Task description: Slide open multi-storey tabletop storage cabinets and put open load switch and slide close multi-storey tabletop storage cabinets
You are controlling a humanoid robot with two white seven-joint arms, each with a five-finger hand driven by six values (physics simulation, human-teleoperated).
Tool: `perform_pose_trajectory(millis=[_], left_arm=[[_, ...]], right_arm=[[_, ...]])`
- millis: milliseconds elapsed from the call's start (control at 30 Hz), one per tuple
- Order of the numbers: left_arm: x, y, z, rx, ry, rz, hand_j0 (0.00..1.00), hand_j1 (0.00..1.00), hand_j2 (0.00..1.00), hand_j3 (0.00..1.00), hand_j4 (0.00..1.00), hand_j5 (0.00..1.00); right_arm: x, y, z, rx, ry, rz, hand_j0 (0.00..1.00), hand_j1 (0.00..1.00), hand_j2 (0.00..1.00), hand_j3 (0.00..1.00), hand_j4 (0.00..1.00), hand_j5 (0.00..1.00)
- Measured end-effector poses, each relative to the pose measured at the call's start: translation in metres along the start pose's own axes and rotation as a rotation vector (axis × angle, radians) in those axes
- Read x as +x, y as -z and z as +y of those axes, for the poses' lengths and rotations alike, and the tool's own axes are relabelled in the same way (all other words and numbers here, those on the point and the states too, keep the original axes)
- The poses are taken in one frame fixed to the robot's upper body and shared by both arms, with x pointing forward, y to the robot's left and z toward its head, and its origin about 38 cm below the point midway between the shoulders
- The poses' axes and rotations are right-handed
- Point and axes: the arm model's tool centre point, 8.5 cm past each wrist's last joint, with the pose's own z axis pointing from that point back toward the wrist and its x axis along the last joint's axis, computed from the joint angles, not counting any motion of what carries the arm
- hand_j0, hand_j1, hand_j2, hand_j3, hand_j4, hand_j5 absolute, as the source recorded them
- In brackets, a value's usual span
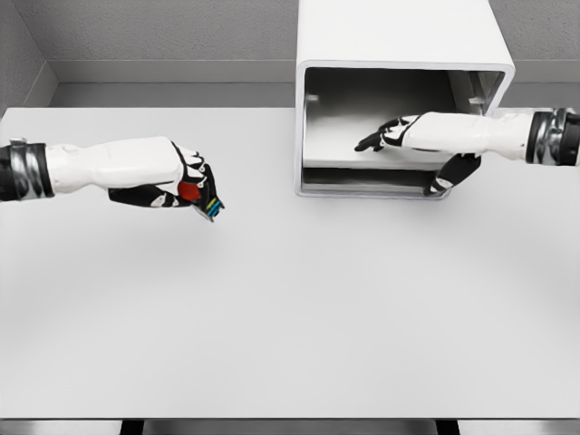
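A white storage cabinet (399,54) stands at the back of the table, right of the middle, its drawer (362,177) still inside it and showing a grey inside. My right hand (412,149) reaches over the drawer with its fingers stretched inward and its thumb hooked below the drawer's front edge. My left hand (186,181) hovers above the table at the left, fingers curled around the load switch (204,195), a small dark block with a red knob and coloured stripes at its tip.
The white table (290,317) runs wide in front of the cabinet. Grey walls stand behind the table, and its front edge lies near the bottom of the view.
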Motion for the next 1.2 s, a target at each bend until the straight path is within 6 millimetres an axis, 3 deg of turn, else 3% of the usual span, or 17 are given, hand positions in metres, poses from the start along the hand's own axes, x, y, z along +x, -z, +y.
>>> perform_pose_trajectory(millis=[233,700,1200], left_arm=[[-0.004,0.007,0.014,0.012,0.023,0.000,0.43,0.43,0.43,0.43,0.43,0.43],[0.009,0.027,0.044,0.047,0.077,-0.059,0.43,0.43,0.43,0.43,0.43,0.43],[0.024,0.034,0.077,0.082,0.144,-0.101,0.43,0.43,0.43,0.43,0.43,0.43]], right_arm=[[0.019,-0.007,0.004,0.018,-0.029,-0.041,1.00,1.00,1.00,1.00,1.00,1.00],[0.050,-0.027,0.018,0.094,-0.119,-0.088,1.00,1.00,1.00,1.00,1.00,1.00],[0.057,-0.040,0.021,0.112,-0.132,-0.094,1.00,1.00,1.00,1.00,1.00,1.00]])
